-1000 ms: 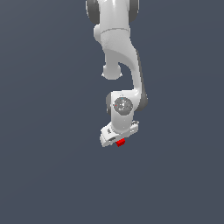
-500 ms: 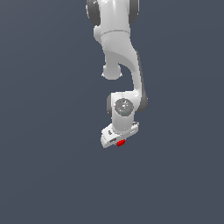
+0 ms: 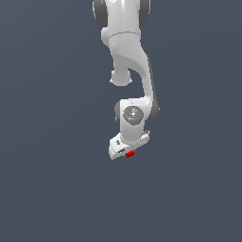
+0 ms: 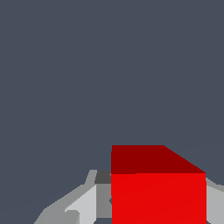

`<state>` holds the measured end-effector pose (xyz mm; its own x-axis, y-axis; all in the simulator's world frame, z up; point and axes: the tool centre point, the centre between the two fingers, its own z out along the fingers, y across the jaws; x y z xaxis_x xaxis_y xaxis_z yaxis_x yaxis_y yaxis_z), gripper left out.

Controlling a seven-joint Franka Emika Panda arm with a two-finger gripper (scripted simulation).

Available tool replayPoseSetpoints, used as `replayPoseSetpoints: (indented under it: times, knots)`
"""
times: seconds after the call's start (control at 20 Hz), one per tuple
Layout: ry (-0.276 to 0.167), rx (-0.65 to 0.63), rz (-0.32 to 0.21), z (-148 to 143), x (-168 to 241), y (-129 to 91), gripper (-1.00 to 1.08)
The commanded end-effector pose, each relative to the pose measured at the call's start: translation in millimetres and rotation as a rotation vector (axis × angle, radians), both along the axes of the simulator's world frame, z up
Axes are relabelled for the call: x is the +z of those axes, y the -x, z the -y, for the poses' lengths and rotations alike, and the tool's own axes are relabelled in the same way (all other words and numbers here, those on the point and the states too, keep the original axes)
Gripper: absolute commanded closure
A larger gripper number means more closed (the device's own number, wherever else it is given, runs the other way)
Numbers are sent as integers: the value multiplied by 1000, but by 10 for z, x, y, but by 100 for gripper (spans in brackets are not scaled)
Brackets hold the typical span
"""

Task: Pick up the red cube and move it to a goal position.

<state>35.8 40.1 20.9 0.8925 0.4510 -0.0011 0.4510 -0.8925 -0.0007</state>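
Red plain-faced small cube (image 3: 130,154) sits clamped in the white robot hand (image 3: 126,150), fingers closed on it. Wrist view: cube (image 4: 158,192) between grey fingers (image 4: 85,203), plain dark grey backdrop.

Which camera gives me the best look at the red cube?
The wrist view: the red cube fills the foreground, two faces plain. The exterior view shows only a tiny red speck under the tool.

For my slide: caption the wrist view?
Red cube held between the gripper fingers, plain grey background beyond.
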Motion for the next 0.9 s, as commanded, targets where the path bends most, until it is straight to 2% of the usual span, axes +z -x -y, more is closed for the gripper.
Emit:
replayPoseSetpoints:
  times: [0.0, 0.55, 0.85]
  knots:
    - [0, -1, 1, 41, 24, 24, 108]
    - [0, -1, 1, 418, 228, 301, 108]
    - [0, -1, 1, 506, 276, 356, 108]
